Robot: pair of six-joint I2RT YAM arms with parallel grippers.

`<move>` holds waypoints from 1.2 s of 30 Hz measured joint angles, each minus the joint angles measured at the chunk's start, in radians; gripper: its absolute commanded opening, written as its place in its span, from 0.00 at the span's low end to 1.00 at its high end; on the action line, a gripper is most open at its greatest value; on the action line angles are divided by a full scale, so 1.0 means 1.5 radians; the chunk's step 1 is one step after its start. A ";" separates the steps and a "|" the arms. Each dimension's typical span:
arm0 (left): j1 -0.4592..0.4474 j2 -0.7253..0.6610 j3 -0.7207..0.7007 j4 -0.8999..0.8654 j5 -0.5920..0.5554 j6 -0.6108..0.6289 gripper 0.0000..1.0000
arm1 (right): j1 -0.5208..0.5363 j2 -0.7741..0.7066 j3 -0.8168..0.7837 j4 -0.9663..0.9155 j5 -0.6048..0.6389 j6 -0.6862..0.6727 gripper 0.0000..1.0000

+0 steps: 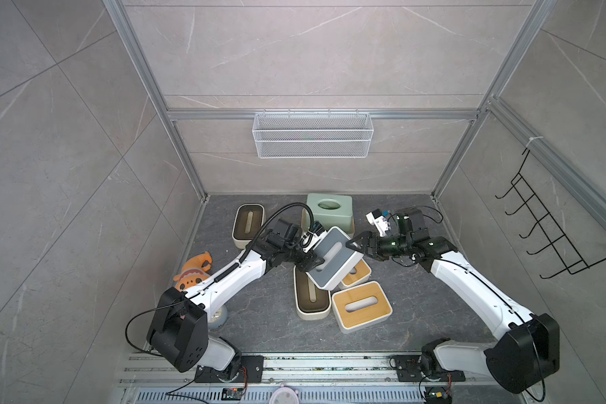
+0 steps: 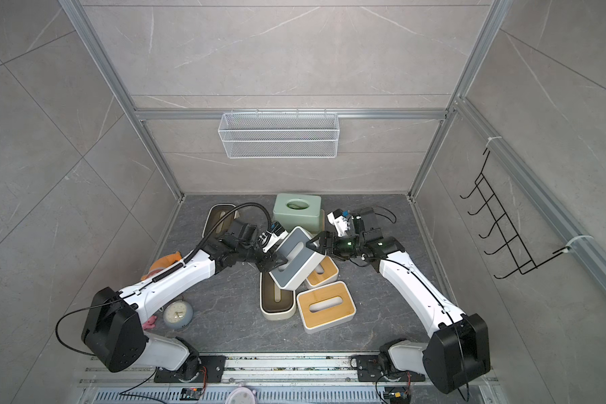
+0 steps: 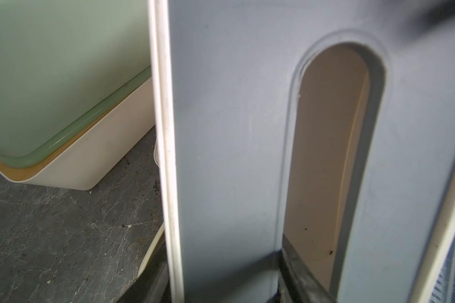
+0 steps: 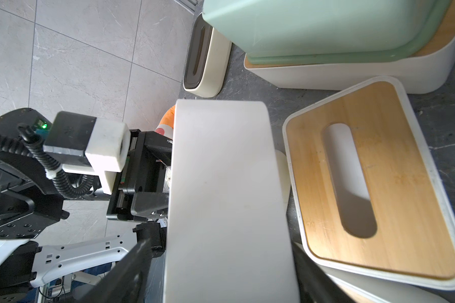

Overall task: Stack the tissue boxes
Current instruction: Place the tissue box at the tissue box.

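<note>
There it is: the white tissue box with the grey-blue lid [image 1: 333,257] hangs tilted above the middle of the dark stone table [image 1: 259,321]. Its long axis runs straight from one arm to the other. The left gripper [image 1: 314,262] is clamped on the near end. The right gripper [image 1: 355,243] straddles the far end, but I can't tell whether it's biting. The sage green tissue box [image 1: 329,210] sits just beyond.

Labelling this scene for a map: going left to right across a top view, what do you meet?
In order: orange plush toy → far cream box with dark lid → raised grey-blue-lidded box → black hook rack.
</note>
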 measured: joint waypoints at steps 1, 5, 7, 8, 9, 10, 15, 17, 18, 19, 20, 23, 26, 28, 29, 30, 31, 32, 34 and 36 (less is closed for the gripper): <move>0.000 0.000 0.000 0.000 0.000 0.000 0.25 | 0.000 0.000 0.000 0.000 0.000 0.002 0.77; -0.001 0.000 -0.001 0.001 -0.002 0.005 0.25 | 0.000 0.000 0.000 0.000 0.000 0.007 0.73; -0.001 0.000 -0.001 0.002 -0.004 0.008 0.25 | 0.000 0.000 0.000 0.000 0.000 0.010 0.71; -0.002 0.000 -0.002 0.002 -0.005 0.009 0.25 | 0.000 0.000 0.000 0.000 0.000 0.011 0.71; -0.002 0.000 -0.002 0.003 -0.005 0.010 0.25 | 0.000 0.000 0.000 0.000 0.000 0.012 0.70; -0.002 0.000 -0.003 0.003 -0.005 0.010 0.25 | 0.000 0.000 0.000 0.000 0.000 0.014 0.69; -0.002 0.000 -0.004 0.003 -0.005 0.010 0.25 | 0.000 0.000 0.000 0.000 0.000 0.016 0.64; -0.002 0.000 -0.004 0.002 -0.005 0.010 0.25 | 0.000 0.000 0.000 0.001 -0.001 0.014 0.62; -0.002 0.000 -0.004 0.002 -0.005 0.009 0.26 | 0.000 0.000 0.000 0.001 -0.001 0.012 0.61; -0.002 0.000 -0.004 0.002 -0.005 0.009 0.26 | 0.000 0.000 -0.001 0.001 -0.002 0.010 0.60; -0.002 0.000 -0.004 0.002 -0.005 0.009 0.26 | 0.000 0.000 -0.001 0.001 -0.002 0.009 0.58; -0.002 0.000 -0.004 0.002 -0.006 0.009 0.26 | 0.000 0.000 -0.001 0.001 -0.002 0.008 0.56; -0.002 0.000 -0.004 0.001 -0.006 0.009 0.27 | 0.000 0.000 -0.001 0.001 -0.002 0.008 0.54; -0.002 0.000 -0.004 0.001 -0.006 0.008 0.29 | 0.001 0.000 -0.001 0.002 -0.001 0.008 0.50; -0.002 0.000 -0.004 0.001 -0.008 0.007 0.30 | 0.002 0.000 -0.001 0.003 0.000 0.008 0.48; -0.002 0.000 -0.004 0.001 -0.010 0.006 0.31 | 0.002 0.000 -0.001 0.005 0.001 0.008 0.48; -0.002 0.000 -0.004 0.001 -0.011 0.004 0.33 | 0.003 0.000 -0.001 0.006 0.003 0.008 0.47; -0.003 0.000 -0.004 0.001 -0.013 0.001 0.35 | 0.003 0.000 -0.001 0.006 0.004 0.008 0.47; -0.003 0.000 -0.004 0.001 -0.017 -0.008 0.38 | 0.003 0.000 -0.001 0.007 0.004 0.007 0.45; -0.003 0.000 -0.002 -0.001 -0.019 -0.016 0.41 | 0.003 0.000 -0.001 0.010 0.007 0.007 0.44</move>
